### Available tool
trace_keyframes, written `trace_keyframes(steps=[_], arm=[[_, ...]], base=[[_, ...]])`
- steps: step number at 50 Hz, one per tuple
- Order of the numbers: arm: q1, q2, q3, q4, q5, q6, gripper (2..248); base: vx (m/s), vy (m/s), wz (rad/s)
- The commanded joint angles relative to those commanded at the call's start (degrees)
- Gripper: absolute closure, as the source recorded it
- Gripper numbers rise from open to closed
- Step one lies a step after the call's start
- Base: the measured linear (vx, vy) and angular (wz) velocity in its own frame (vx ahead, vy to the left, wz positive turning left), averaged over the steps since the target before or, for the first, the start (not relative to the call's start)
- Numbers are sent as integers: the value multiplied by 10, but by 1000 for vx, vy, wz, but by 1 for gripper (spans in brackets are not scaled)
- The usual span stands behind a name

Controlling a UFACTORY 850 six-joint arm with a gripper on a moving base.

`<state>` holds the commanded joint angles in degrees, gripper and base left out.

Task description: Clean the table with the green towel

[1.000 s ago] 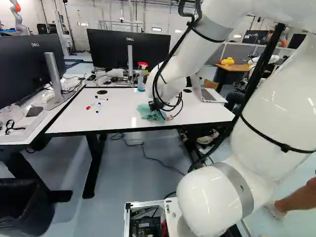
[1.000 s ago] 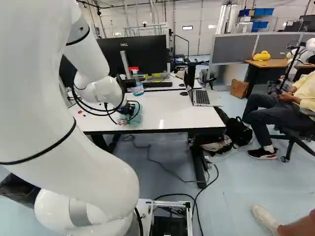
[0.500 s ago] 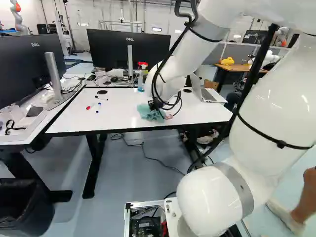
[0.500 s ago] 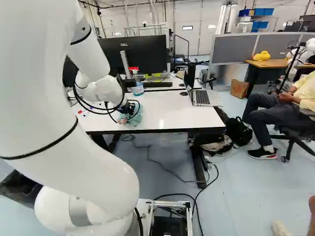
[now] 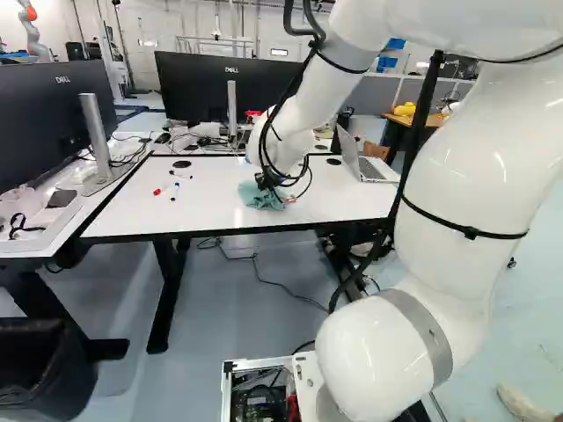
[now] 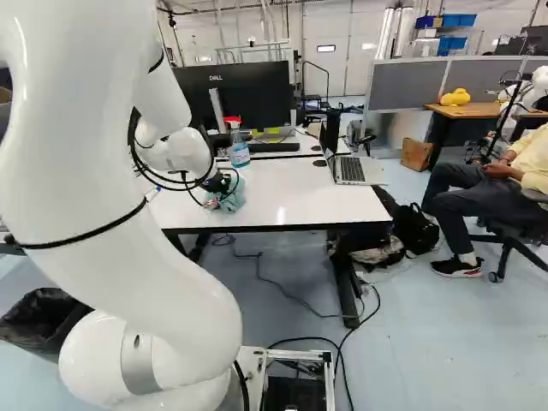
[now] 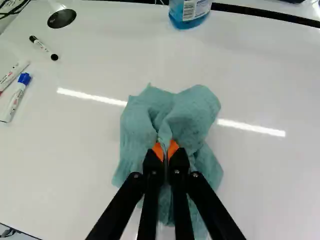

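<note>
Sliding over the white table (image 5: 123,211), the arm (image 5: 466,189) has just shifted a bit left; the gripper (image 7: 165,150) has the green towel (image 7: 191,117) pinched tight, bunched on the surface and coming along, so wiping looks underway imo; that blue-capped marker (image 7: 17,97) probably needs dodging soon.

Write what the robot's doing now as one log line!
gripper: shut on green towel | towel: bunched on white table | nearby: markers, spray bottle
</note>
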<state>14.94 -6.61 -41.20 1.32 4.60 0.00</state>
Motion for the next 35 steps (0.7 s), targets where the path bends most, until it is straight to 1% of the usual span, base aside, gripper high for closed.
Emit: trace_keyframes(steps=[9, 18, 35], arm=[[17, -1, -1, 0, 0, 0, 220], [31, 13, 14, 0, 0, 0, 220], [38, 60, 64, 0, 0, 0, 220]], base=[[0, 0, 0], [0, 0, 0], [0, 0, 0]])
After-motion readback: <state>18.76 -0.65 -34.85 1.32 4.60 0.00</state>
